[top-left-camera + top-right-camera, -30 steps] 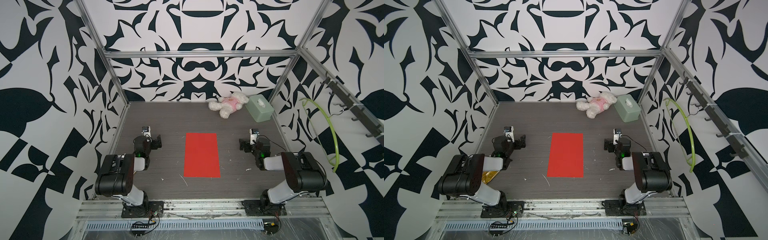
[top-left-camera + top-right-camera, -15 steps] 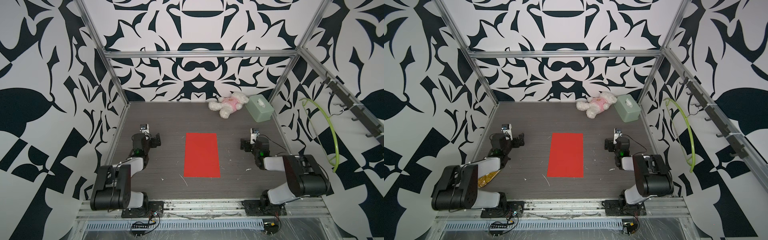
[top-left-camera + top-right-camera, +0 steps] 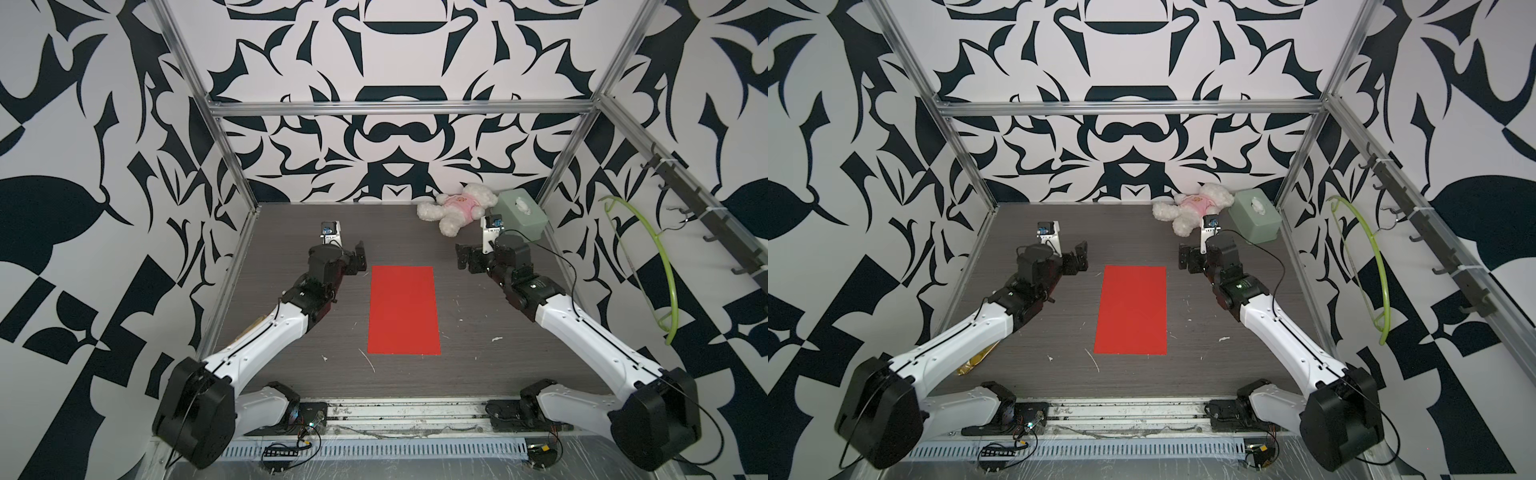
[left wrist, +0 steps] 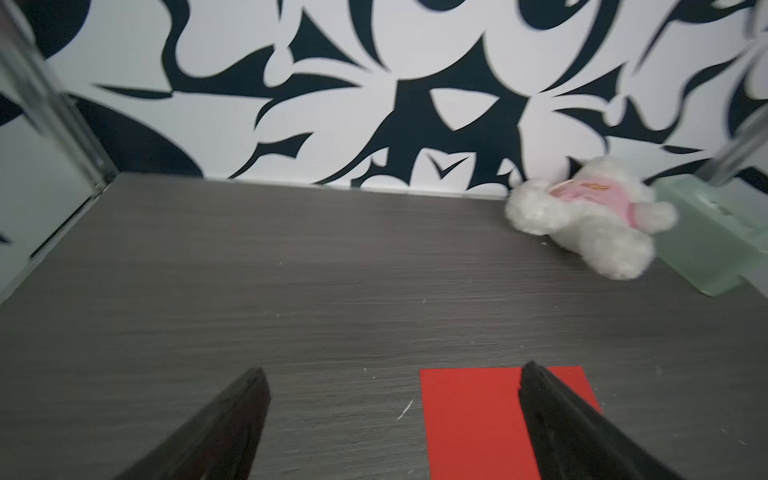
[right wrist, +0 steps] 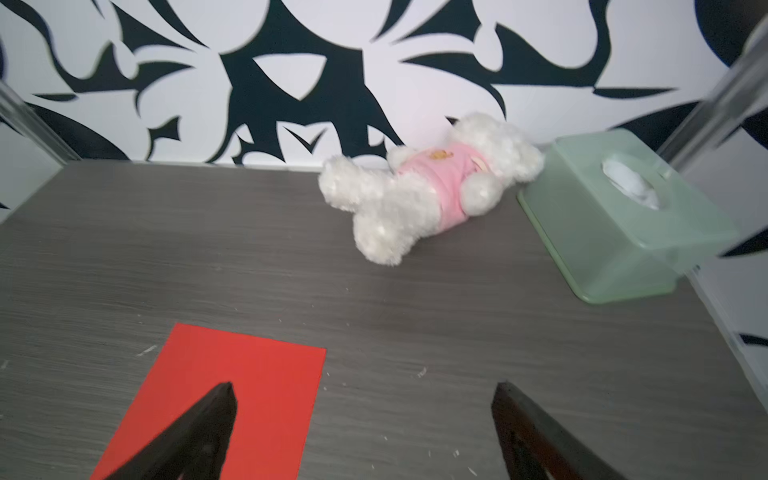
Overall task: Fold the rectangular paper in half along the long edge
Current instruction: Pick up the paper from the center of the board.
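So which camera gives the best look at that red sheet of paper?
Either top view: both top views show the whole red paper, all four edges, lying flat and unfolded. The wrist views catch only its far end, cut off by the frame.

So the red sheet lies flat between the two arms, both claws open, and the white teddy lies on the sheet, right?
Not quite. The white teddy is not on the red sheet; it lies at the back beside the green box, apart from the sheet, as both top views show. The left gripper and right gripper are open.
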`<action>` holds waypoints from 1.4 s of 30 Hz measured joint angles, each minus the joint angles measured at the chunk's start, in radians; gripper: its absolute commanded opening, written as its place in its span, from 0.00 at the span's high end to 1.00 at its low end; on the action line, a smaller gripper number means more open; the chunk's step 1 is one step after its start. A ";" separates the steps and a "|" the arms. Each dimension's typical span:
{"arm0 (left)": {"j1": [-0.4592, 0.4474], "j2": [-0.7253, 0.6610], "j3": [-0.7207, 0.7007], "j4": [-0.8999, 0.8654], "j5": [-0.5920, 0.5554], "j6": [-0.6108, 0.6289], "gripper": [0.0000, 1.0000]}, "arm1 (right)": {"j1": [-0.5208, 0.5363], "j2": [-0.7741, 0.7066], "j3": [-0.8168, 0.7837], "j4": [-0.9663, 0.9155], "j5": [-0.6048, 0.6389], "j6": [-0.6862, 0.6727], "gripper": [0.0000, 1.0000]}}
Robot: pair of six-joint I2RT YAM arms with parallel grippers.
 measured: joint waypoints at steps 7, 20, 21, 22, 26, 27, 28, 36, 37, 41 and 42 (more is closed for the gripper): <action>-0.012 0.107 0.136 -0.281 -0.196 -0.233 0.01 | -0.037 -0.117 -0.035 -0.142 0.182 0.193 0.01; -0.019 -0.161 -0.137 -0.024 0.107 -0.167 0.01 | 0.071 -0.312 -0.037 -0.351 0.369 0.249 0.01; -0.019 -0.160 -0.151 0.000 0.143 -0.161 0.01 | 0.082 -0.270 0.008 -0.375 0.388 0.252 0.01; -0.019 -0.162 -0.175 0.033 0.179 -0.158 0.01 | 0.108 -0.213 0.060 -0.403 0.426 0.256 0.01; -0.020 -0.163 -0.215 0.016 0.233 -0.157 0.01 | 0.225 -0.019 0.175 -0.552 0.589 0.329 0.01; -0.020 -0.163 -0.208 -0.002 0.233 -0.157 0.01 | 0.237 0.020 0.197 -0.617 0.626 0.363 0.01; -0.020 -0.163 -0.197 -0.018 0.233 -0.157 0.01 | 0.238 0.064 0.223 -0.689 0.671 0.401 0.01; -0.020 -0.128 -0.101 -0.095 0.236 -0.154 0.01 | 0.236 0.106 0.192 -0.668 0.611 0.326 0.71; -0.020 -0.108 -0.082 -0.107 0.245 -0.152 0.01 | 0.236 0.083 0.167 -0.640 0.570 0.310 0.89; -0.018 -0.025 -0.021 -0.154 0.304 -0.148 0.01 | 0.236 0.006 0.109 -0.575 0.450 0.272 1.00; -0.016 -0.016 -0.018 -0.161 0.315 -0.151 0.01 | 0.236 0.003 0.108 -0.572 0.437 0.265 1.00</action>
